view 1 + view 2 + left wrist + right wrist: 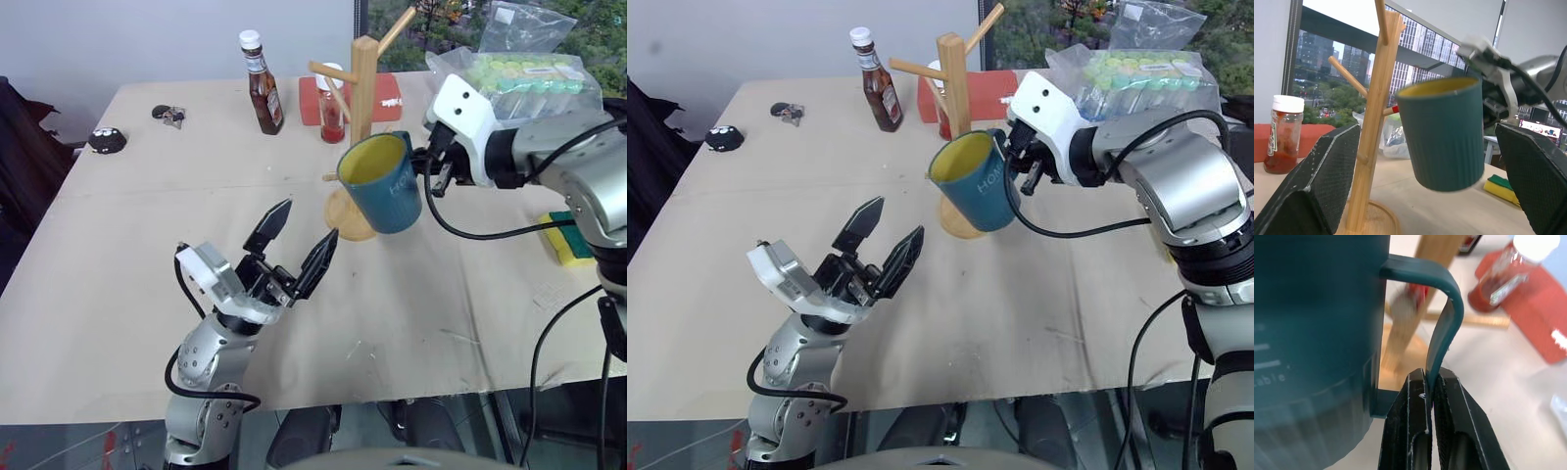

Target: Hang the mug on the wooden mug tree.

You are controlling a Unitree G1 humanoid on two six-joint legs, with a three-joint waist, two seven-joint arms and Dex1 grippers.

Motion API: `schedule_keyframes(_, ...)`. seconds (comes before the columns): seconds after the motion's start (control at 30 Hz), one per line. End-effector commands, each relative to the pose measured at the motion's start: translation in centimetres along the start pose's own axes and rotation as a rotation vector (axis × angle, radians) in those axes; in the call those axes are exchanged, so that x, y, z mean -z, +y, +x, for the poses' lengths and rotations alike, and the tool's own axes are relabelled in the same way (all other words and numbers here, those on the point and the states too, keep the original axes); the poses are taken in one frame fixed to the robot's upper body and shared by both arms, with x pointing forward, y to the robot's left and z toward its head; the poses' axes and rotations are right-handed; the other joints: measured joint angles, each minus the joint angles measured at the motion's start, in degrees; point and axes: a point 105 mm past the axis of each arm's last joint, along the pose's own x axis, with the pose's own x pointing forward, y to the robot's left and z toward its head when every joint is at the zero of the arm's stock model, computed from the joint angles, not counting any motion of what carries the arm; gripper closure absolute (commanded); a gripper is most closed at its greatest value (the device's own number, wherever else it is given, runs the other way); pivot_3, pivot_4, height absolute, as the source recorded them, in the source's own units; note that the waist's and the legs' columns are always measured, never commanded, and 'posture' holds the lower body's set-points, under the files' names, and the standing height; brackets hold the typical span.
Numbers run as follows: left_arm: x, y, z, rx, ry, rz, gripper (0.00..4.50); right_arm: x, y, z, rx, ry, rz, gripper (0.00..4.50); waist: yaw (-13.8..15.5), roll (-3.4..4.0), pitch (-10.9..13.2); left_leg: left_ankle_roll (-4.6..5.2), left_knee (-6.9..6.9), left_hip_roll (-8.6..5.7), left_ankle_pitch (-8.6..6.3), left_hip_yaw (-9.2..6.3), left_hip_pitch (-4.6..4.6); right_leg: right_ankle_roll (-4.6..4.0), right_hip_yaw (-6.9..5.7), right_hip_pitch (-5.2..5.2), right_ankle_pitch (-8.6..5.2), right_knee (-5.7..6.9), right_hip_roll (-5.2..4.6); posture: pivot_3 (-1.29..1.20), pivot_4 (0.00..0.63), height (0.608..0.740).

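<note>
Nearest us, the left gripper [299, 233] hangs over the desk's [147, 284] near edge, its fingers spread wide with nothing between them, aimed up at the action. It looks like a spectator for now, and it is best kept low so it does not crowd the swing.

Beyond it, mid-desk and in the air, the mug [384, 183] is carried by the right gripper [1430, 404], fingers pinched tight on the thin loop of the handle [1442, 328]. The mug tilts, yellow mouth turned toward the left side, and hangs just in front of the wooden mug tree [361, 117], over its round base.

The step in hand, as I read it, is threading that handle onto a peg. The red-tipped peg [1394, 109] sits close behind the mug, and through the handle's opening the post shows. The pinch covers only part of the loop, so the peg should enter the free part above the fingers, then the mug should sink before release.

Watch the obstacles: a red sauce bottle [332, 116] stands just behind the tree, a brown sauce bottle [263, 90] farther toward the far edge. A yellow-green sponge [571, 238] lies at the right edge.
</note>
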Motion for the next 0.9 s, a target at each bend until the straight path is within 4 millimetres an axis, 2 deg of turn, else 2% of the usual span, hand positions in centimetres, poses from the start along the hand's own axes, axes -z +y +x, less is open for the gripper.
schedule_keyframes(0.03,-0.6,-0.4,0.0,0.008,-0.024,0.02,0.0,-1.8,-0.5,-0.6,0.033,-0.052,-0.045,4.47,0.0,0.0,0.0,0.0,0.0,0.0,0.0,0.0,0.0,0.0,0.0,0.0,0.0,0.0,0.0,0.0,0.15,0.737)
schedule_keyframes(0.07,-0.5,-0.4,0.0,0.007,-0.023,0.02,0.0,-1.8,-0.6,-0.5,0.037,-0.055,-0.046,3.92,0.02,0.0,0.0,0.0,0.0,0.0,0.0,0.0,0.0,0.0,0.0,0.0,0.0,0.0,0.0,0.0,0.15,0.737)
schedule_keyframes(0.13,-0.5,-0.4,0.0,0.007,-0.022,0.021,0.0,-2.0,-0.8,-0.6,0.048,-0.063,-0.041,3.23,0.04,-0.01,-0.01,0.0,0.01,0.0,0.0,0.0,0.0,0.0,0.0,0.0,0.0,0.01,0.0,0.0,0.15,0.737)
schedule_keyframes(0.23,-0.6,-0.3,-0.1,0.005,-0.02,0.024,0.0,-1.8,-1.6,-0.9,0.079,-0.069,-0.006,1.58,0.0,-0.01,-0.02,0.0,0.01,0.0,0.0,0.01,0.01,-0.01,0.0,0.01,0.01,0.03,0.0,0.0,0.15,0.737)
schedule_keyframes(0.3,-0.6,-0.3,-0.2,0.007,-0.013,0.026,0.0,-1.4,-2.4,-1.3,0.116,-0.07,0.021,0.84,-0.01,-0.01,-0.02,0.0,0.01,0.0,0.0,0.01,0.01,-0.02,0.0,0.0,0.01,0.03,0.0,0.0,0.15,0.737)
schedule_keyframes(0.33,-0.6,-0.3,-0.2,0.008,-0.01,0.028,0.0,-1.1,-2.7,-1.6,0.127,-0.069,0.039,0.29,-0.01,-0.01,-0.02,0.0,0.01,0.0,0.0,0.01,0.01,-0.02,0.0,0.0,0.01,0.03,0.01,0.0,0.15,0.737)
schedule_keyframes(0.37,-0.6,-0.3,-0.3,0.009,-0.006,0.029,0.0,-0.8,-2.9,-1.9,0.137,-0.069,0.065,0.04,0.0,-0.01,-0.02,0.0,0.01,0.01,0.0,0.01,0.01,-0.02,0.0,0.0,0.01,0.03,0.01,0.0,0.15,0.737)
schedule_keyframes(0.5,-0.3,0.0,-0.6,0.005,0.039,0.07,0.0,0.9,-3.6,-3.6,0.182,-0.091,0.188,0.04,0.19,-0.12,-0.09,0.0,0.01,0.0,0.0,-0.01,0.0,-0.02,-0.01,0.01,0.01,0.01,0.0,0.0,0.15,0.737)
schedule_keyframes(0.67,0.9,0.3,-1.9,-0.006,0.149,0.053,0.0,4.5,-2.3,-5.9,0.204,-0.251,0.296,0.04,0.19,-0.21,-0.16,0.0,-0.01,0.0,0.0,-0.02,0.0,-0.02,-0.01,0.02,0.01,0.01,0.0,0.0,0.15,0.737)
schedule_keyframes(0.8,2.2,0.8,-3.3,-0.051,0.273,-0.009,0.0,8.6,0.3,-7.1,0.258,-0.401,0.415,0.04,0.08,-0.2,-0.18,0.0,-0.03,0.02,0.0,0.05,0.07,-0.01,0.09,0.02,0.02,0.1,0.04,0.0,0.15,0.737)
schedule_keyframes(0.9,3.3,1.3,-4.5,-0.071,0.376,-0.011,0.0,11.5,2.8,-7.4,0.294,-0.439,0.456,0.04,-0.08,-0.11,-0.21,0.0,-0.04,0.07,0.0,0.07,0.18,-0.01,0.12,0.05,0.02,0.2,0.1,0.0,0.15,0.737)
